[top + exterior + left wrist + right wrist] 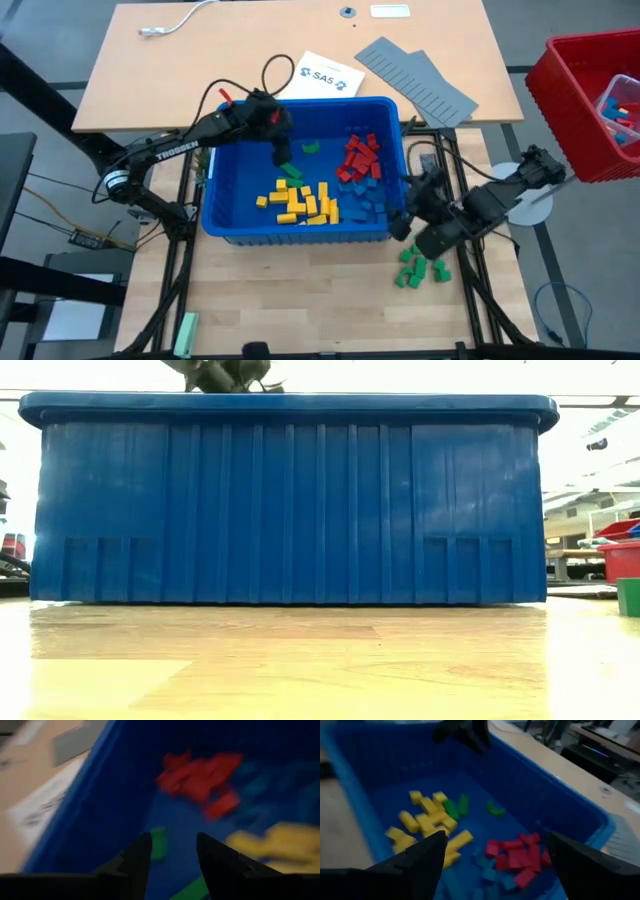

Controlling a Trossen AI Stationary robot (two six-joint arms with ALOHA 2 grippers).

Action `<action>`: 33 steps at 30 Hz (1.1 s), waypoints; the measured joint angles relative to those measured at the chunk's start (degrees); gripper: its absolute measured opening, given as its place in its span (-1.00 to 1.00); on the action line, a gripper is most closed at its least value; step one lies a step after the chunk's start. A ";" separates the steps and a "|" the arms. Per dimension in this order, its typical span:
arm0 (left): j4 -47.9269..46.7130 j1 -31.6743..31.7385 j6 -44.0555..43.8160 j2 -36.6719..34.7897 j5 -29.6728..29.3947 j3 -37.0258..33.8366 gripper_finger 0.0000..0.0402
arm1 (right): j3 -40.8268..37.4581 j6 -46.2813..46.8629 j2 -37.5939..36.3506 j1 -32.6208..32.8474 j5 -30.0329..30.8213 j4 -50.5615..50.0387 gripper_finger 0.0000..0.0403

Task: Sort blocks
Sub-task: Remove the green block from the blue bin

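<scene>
A blue bin holds the blocks in groups: yellow, red, blue and a few green. More green blocks lie on the table by the bin's near right corner. My left gripper reaches down into the bin's far left part, open, over a green block, with nothing between its fingers. My right gripper hangs open and wide over the bin's right wall, empty; in its wrist view it looks down on the sorted heaps.
A red basket with blocks stands at the far right. Two grey ridged panels and a printed sheet lie behind the bin. A pale green bar lies at the near left. Cables run along both sides of the bin.
</scene>
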 joint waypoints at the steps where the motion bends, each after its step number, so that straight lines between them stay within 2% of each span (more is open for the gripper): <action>1: -1.19 0.57 2.19 0.40 -1.86 0.00 -0.16 | 0.00 -1.66 0.26 -1.45 -0.87 -0.01 0.63; 3: -2.78 1.79 5.43 1.69 -2.50 0.00 -0.16 | 0.00 -4.79 0.78 -4.17 -3.50 -0.02 0.63; 6: -4.94 3.79 9.25 4.75 0.56 0.02 -0.16 | 0.00 -8.21 1.63 -7.44 -7.83 0.02 0.62; 10: -6.30 4.12 16.45 10.00 2.54 0.02 -0.16 | -0.02 -9.97 1.91 -9.65 -10.68 0.10 0.62; 15: -6.78 3.81 25.91 16.49 2.61 0.02 -0.16 | -0.02 -10.34 1.77 -10.17 -11.29 0.18 0.62; 21: -9.77 4.05 30.25 21.77 3.44 0.01 -0.16 | -0.02 -10.30 1.81 -10.17 -12.32 0.95 0.62; 33: -8.96 3.94 37.11 25.12 3.17 0.02 -0.16 | -0.02 -9.70 1.81 -9.95 -13.70 1.56 0.60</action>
